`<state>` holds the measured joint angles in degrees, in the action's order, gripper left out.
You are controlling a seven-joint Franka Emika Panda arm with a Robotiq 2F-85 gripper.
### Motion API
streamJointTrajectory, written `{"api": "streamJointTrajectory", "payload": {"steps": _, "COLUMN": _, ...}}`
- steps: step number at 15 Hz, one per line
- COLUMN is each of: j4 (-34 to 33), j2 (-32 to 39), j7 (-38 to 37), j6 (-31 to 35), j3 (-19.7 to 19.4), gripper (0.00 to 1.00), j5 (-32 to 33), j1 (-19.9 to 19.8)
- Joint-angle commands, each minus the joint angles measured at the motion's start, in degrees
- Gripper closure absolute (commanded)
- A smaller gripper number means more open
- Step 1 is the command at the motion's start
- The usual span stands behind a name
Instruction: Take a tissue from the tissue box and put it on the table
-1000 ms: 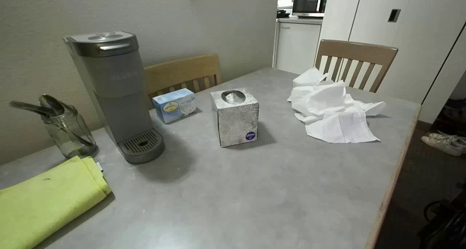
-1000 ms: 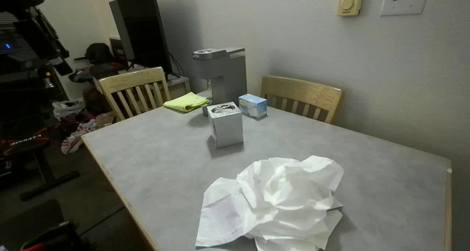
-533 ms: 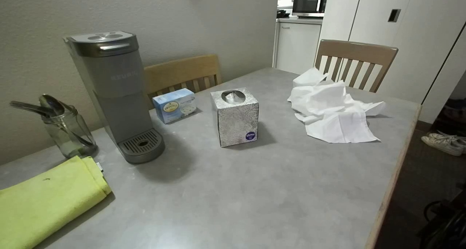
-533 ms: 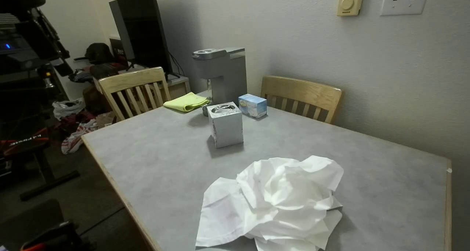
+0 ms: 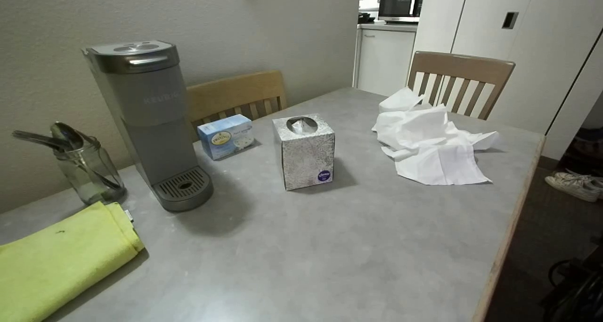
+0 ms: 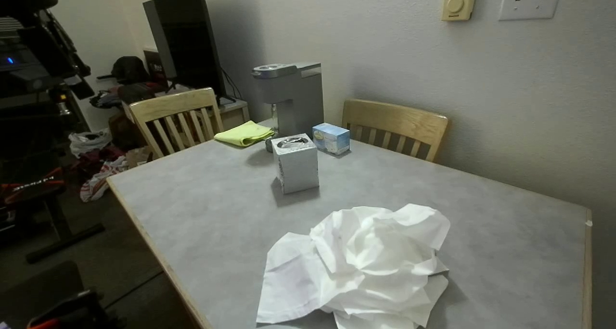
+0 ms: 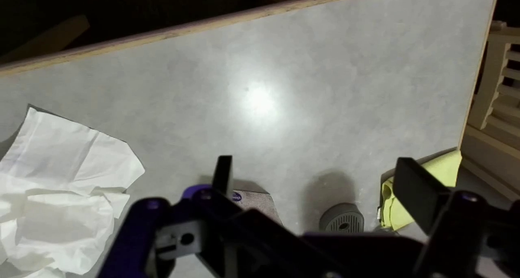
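Note:
The tissue box (image 5: 308,162) is a grey patterned cube standing upright on the grey table (image 5: 358,265). A white tissue tip (image 5: 300,126) shows in its top opening. The box also shows in an exterior view (image 6: 299,171). White crumpled tissues (image 5: 431,140) lie spread on the table beside it; they also show in an exterior view (image 6: 370,266) and in the wrist view (image 7: 61,213). My gripper (image 7: 315,164) is open and empty in the wrist view, high above the table. Its left finger and linkage partly hide the box (image 7: 260,205). The gripper is seen in one exterior view.
A grey coffee maker (image 5: 155,115) stands tall near the wall, with a blue tea box (image 5: 226,136) beside it. A glass jar with cutlery (image 5: 89,171) and a folded yellow cloth (image 5: 66,261) are at that end. Chairs (image 6: 394,127) stand around the table.

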<state>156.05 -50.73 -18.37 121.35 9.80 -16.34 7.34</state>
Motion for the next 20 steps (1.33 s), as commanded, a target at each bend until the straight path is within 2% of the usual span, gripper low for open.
{"api": "streamJointTrajectory", "payload": {"steps": 1, "j4": -0.9, "j2": 1.6, "j7": -4.1, "j6": -0.1, "j3": 3.8, "gripper": 0.00, "j5": -0.3, "j1": -0.4}}
{"api": "streamJointTrajectory", "payload": {"steps": 2, "j4": -0.2, "j2": 0.1, "j7": -1.9, "j6": -0.3, "j3": 2.0, "gripper": 0.00, "j5": -0.1, "j1": -0.2}}
{"api": "streamJointTrajectory", "payload": {"steps": 4, "j4": 0.0, "j2": 0.0, "j7": -3.2, "j6": -0.1, "j3": 3.2, "gripper": 0.00, "j5": 0.1, "j1": -0.3}}
{"api": "streamJointTrajectory", "payload": {"steps": 8, "j4": 0.1, "j2": 2.0, "j7": -1.0, "j6": 2.4, "j3": 2.0, "gripper": 0.00, "j5": 1.0, "j1": -1.3}}
{"api": "streamJointTrajectory", "payload": {"steps": 15, "j4": -4.2, "j2": 15.7, "j7": 3.8, "j6": 15.1, "j3": -0.4, "gripper": 0.00, "j5": 5.7, "j1": -4.4}}
{"api": "streamJointTrajectory", "payload": {"steps": 20, "j4": -9.5, "j2": 25.6, "j7": 4.3, "j6": 21.2, "j3": -1.6, "gripper": 0.00, "j5": 8.6, "j1": -4.7}}
